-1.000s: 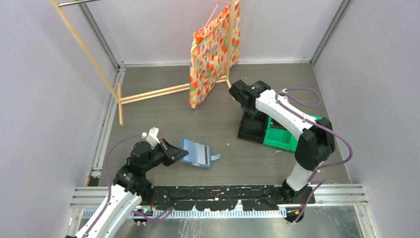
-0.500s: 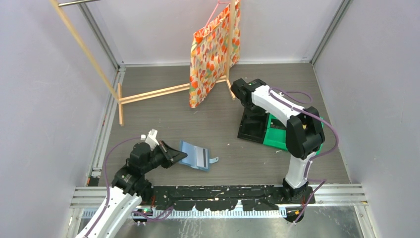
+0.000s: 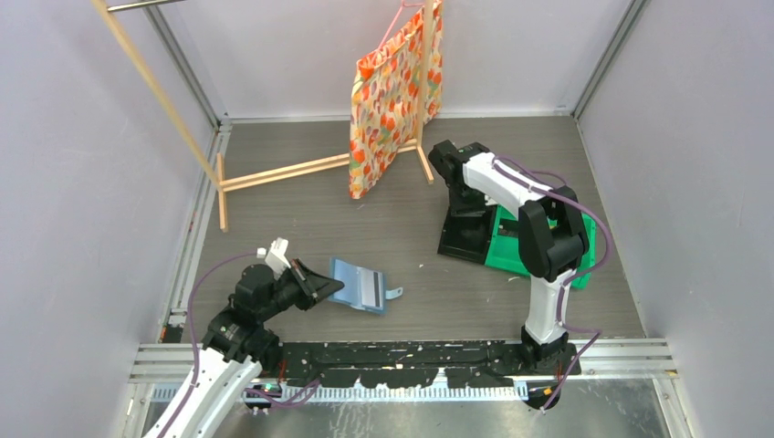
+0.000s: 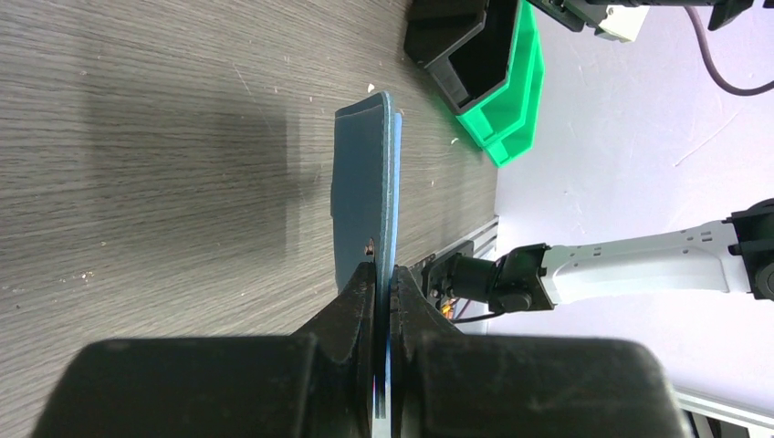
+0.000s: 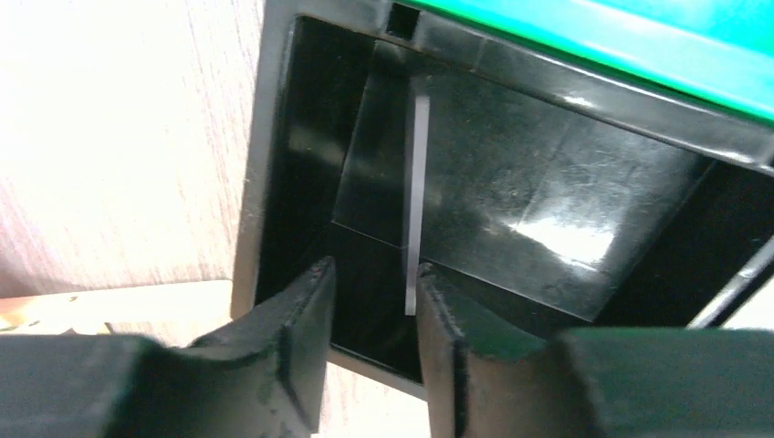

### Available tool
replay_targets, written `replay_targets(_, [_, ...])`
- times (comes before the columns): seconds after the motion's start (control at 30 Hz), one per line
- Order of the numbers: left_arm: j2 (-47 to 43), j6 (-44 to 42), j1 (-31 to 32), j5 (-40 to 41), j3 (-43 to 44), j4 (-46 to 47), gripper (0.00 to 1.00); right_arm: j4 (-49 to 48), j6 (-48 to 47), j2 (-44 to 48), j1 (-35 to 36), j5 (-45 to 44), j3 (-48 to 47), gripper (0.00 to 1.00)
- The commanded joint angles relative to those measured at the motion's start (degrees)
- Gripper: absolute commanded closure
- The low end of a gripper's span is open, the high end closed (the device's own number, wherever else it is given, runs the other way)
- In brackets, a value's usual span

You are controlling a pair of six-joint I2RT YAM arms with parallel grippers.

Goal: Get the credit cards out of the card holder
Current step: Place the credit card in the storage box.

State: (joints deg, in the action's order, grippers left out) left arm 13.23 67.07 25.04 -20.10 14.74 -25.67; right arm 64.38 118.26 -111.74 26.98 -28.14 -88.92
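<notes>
Right wrist: right gripper (image 5: 370, 274) fingers apart over black bin (image 5: 548, 201), card (image 5: 417, 201) edge-on between; left gripper (image 4: 383, 283) pinching card holder (image 4: 365, 182).

A table top (image 3: 301, 219) of grey wood grain is enclosed on three sides by plain pale lilac walls (image 3: 82, 182), and metal rails (image 3: 193, 233) are run along its edges. Well beyond the left gripper (image 4: 383, 274), a light wooden rack (image 3: 283, 172) is stood, with an orange-patterned bag (image 3: 388, 100) hung from it near the right gripper (image 5: 372, 269). Below that gripper a black bin (image 3: 465, 233) is set against a green bin (image 3: 504, 251). The scene is evenly lit, with only soft shadows.
</notes>
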Motion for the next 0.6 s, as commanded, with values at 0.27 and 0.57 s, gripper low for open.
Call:
replay_targets(0.27, [-5.6,1.5,-0.3,-0.5,1.3,-2.2,0.99,-4.6,15.1,-0.5,-0.8,-1.3,-2.1,0.58])
replay_targets(0.57, [-7.8,2.9,-0.3,-0.7,0.0,-2.1,1.00,-5.3,12.7,1.8,-0.9,-5.8,-1.5,0.59])
